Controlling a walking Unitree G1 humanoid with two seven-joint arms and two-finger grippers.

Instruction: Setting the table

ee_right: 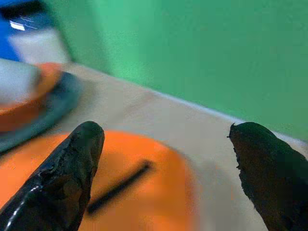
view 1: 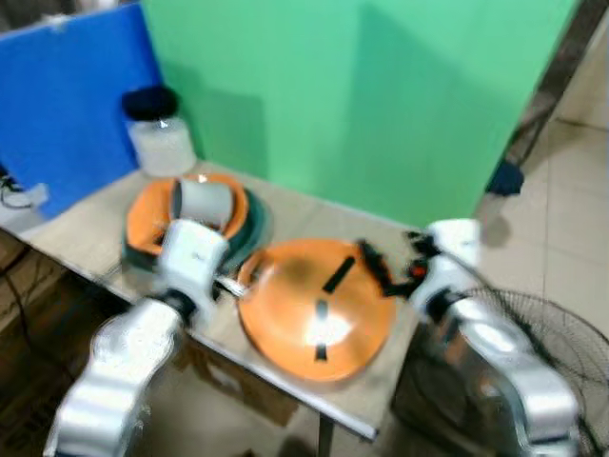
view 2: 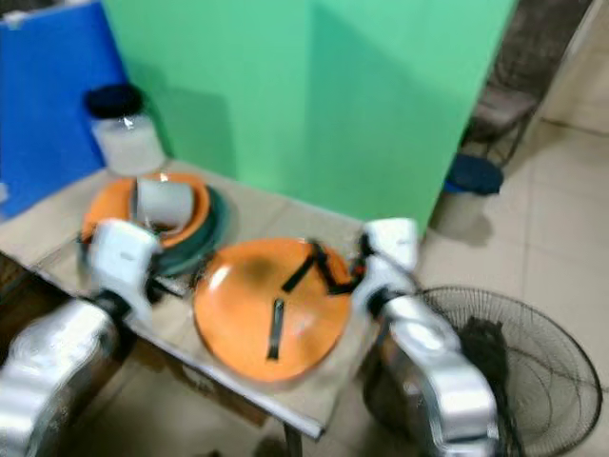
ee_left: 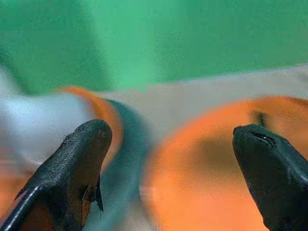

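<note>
A large orange plate (view 1: 319, 309) lies on the beige table (view 1: 314, 214) near its front edge, with a few dark strips (view 1: 338, 274) on it that are too blurred to identify. To its left a grey cup (view 1: 205, 202) lies on its side in an orange dish (view 1: 152, 214) stacked on a dark green plate (view 1: 252, 233). My left gripper (ee_left: 171, 130) is open at the big plate's left rim, between it and the stack. At the plate's right rim my right gripper (ee_right: 166, 127) is also open. Neither holds anything.
A clear jar with a black lid (view 1: 160, 133) stands at the table's back left. A green screen (view 1: 362, 95) and a blue board (view 1: 67, 95) rise behind. A floor fan (view 1: 561, 333) lies on the tiles at the right, close to the table corner.
</note>
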